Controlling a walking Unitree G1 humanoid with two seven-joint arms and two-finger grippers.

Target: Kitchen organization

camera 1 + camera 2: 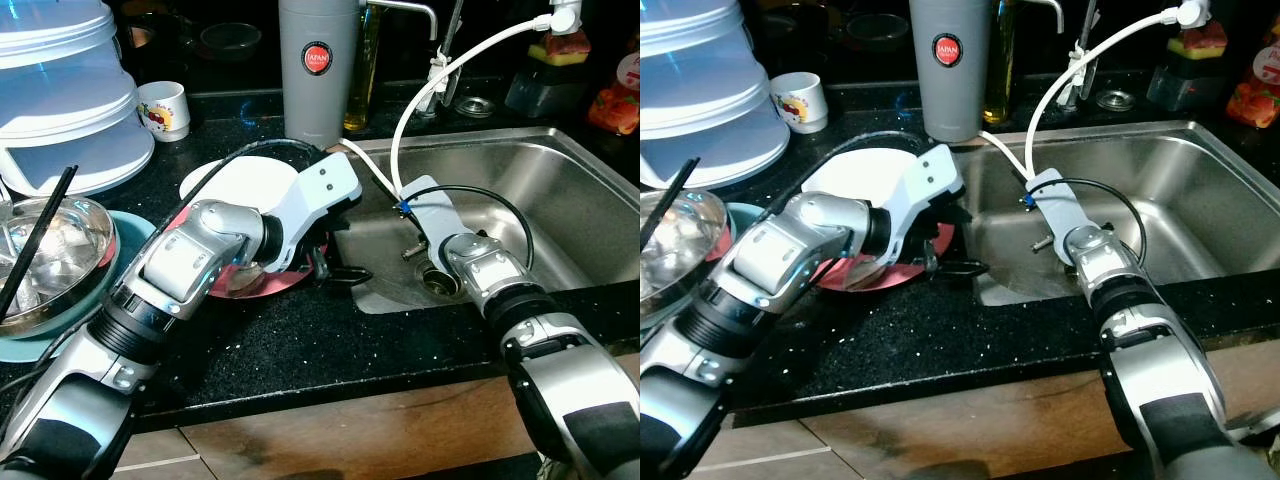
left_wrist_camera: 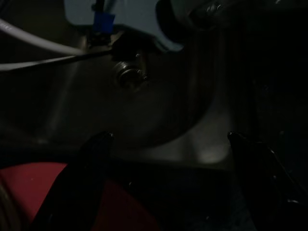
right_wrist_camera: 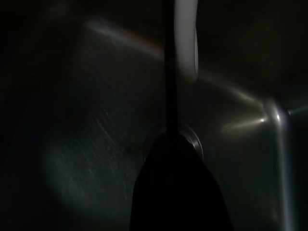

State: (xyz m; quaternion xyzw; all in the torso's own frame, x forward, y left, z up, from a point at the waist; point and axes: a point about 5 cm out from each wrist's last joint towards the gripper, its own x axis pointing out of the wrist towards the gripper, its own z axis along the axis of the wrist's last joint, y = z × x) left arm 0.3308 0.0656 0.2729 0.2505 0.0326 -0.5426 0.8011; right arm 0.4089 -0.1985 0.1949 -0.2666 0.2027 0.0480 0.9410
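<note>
The left pincer (image 1: pixel 335 272) hovers released at the red plate's (image 1: pixel 285 278) three-o'clock rim on the counter (image 1: pixel 330 340). Stiff, probably slippery: pinch that rim. The right pincer's grip I cannot tell.

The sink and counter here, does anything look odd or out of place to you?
A white hose hangs from the back of the counter and droops into the sink, across the right arm. A black chopstick leans askew in the steel bowl. The plates sit close to the sink's edge, under the left arm. Nothing looks spilled or broken.
</note>
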